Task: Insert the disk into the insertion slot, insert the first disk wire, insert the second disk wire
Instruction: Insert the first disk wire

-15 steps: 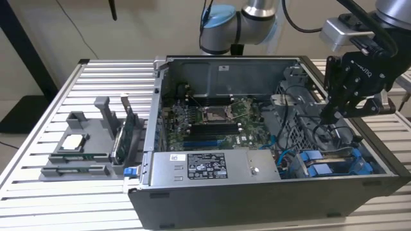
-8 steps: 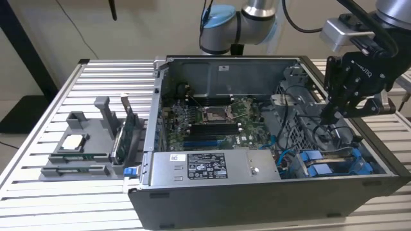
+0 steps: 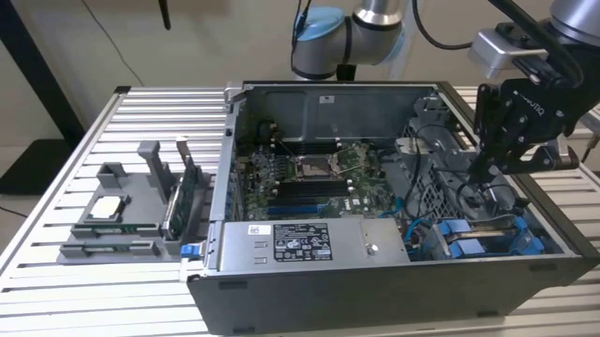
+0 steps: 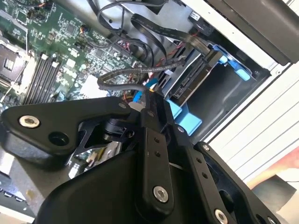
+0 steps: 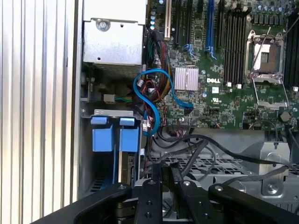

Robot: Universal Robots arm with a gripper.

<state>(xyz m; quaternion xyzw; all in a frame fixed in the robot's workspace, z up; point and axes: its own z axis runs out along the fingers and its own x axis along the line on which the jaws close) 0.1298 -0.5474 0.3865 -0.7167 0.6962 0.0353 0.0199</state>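
The disk (image 4: pixel 195 78), silver-grey in its blue carrier (image 3: pixel 457 236), sits inside the insertion slot (image 4: pixel 236 95) at the case's near corner on the exterior view's right. In the first wrist view the carrier's blue tabs (image 5: pixel 128 139) show at the bay mouth. My gripper (image 3: pixel 480 170) hangs just above that bay, over the loose black cables. Its fingers (image 4: pixel 150 116) are drawn together, and the end of a black braided disk wire (image 4: pixel 122 73) appears pinched at their tips. My gripper (image 5: pixel 164 171) stands a short way from the disk's rear edge.
The open case (image 3: pixel 375 295) lies on a slatted metal table (image 3: pixel 56 295). A grey power-supply box (image 3: pixel 300 242) fills its near side, beside the motherboard (image 3: pixel 310 175). A blue cable (image 5: pixel 142 86) loops beside the bay. A grey parts fixture (image 3: pixel 122 217) stands on the exterior view's left.
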